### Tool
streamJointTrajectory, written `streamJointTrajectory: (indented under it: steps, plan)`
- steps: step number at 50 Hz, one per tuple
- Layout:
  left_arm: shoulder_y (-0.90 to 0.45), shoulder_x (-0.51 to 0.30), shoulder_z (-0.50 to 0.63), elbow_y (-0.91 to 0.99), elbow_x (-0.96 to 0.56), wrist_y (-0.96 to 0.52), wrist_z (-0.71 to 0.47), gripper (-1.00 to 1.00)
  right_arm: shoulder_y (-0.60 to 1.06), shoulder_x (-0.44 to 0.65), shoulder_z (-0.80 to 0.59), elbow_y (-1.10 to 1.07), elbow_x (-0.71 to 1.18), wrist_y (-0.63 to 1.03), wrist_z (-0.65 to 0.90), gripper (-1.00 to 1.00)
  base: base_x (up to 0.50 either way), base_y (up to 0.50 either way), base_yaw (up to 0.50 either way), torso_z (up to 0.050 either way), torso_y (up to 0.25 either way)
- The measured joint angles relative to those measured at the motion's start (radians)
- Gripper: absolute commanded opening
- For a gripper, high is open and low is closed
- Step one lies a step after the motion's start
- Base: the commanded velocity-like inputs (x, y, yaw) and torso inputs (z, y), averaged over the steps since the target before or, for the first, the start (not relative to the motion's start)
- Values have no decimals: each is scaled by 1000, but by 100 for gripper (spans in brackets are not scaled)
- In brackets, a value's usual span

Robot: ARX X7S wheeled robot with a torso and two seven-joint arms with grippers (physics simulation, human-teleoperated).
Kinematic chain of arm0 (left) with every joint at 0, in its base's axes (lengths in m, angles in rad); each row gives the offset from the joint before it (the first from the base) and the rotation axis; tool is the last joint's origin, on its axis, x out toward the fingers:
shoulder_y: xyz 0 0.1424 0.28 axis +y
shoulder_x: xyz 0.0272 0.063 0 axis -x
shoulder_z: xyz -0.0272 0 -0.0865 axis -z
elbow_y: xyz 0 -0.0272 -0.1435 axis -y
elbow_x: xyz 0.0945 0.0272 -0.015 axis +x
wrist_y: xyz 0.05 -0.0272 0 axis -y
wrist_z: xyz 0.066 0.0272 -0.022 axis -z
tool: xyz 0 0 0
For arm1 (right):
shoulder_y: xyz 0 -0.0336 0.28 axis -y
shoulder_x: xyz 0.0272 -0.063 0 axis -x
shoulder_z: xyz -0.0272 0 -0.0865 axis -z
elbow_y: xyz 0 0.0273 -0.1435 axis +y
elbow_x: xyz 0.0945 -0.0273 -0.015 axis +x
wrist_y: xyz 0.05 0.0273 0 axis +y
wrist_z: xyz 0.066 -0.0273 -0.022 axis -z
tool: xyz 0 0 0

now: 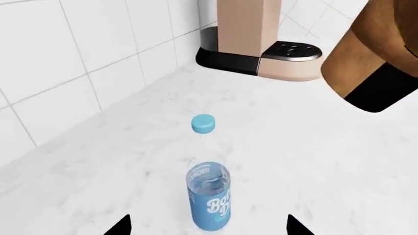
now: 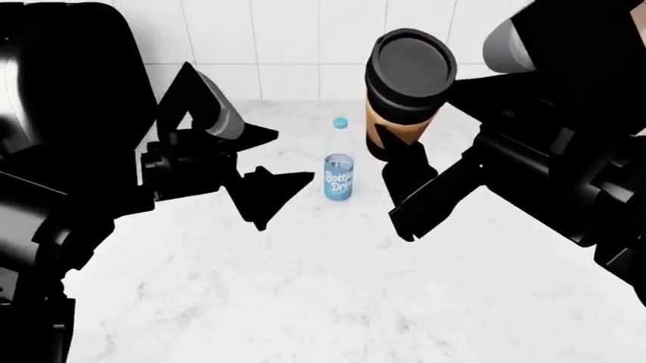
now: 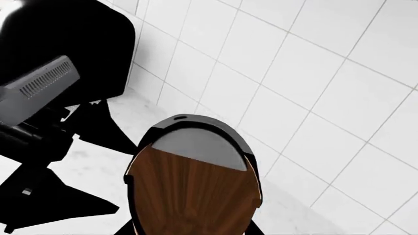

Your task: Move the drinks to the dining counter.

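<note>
My right gripper jaws clamp the coffee cup aloft; my left gripper, jaws spread empty, faces the water bottle on the marble worktop.

A brown coffee cup with a black lid fills the lower centre, white wall tiles behind it; the left gripper looms black at nine o'clock.

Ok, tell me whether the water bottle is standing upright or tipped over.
Upright. The water bottle stands on the marble worktop, its blue cap straight above the label, untouched between the two end effectors.
</note>
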Motion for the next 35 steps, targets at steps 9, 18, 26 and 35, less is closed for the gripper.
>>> streamJointTrajectory:
  steps: [9, 18, 26, 35]
  plan:
    - [-30, 28, 40, -61, 21, 28, 11, 100, -5, 9, 0, -4, -2, -2, -8, -100, 0, 0, 0, 0, 0]
    - [-51, 50, 73, -123, 50, 68, 11, 100, -6, 11, -3, -5, -4, -3, -17, -100, 0, 0, 0, 0, 1]
    - [-66, 77, 98, -178, 75, 109, 6, 100, -8, 13, -7, -7, -4, -3, -24, -100, 0, 0, 0, 0, 0]
    - [-80, 107, 112, -238, 95, 150, -4, 100, -15, 17, -7, -12, -10, -5, -35, -100, 0, 0, 0, 0, 0]
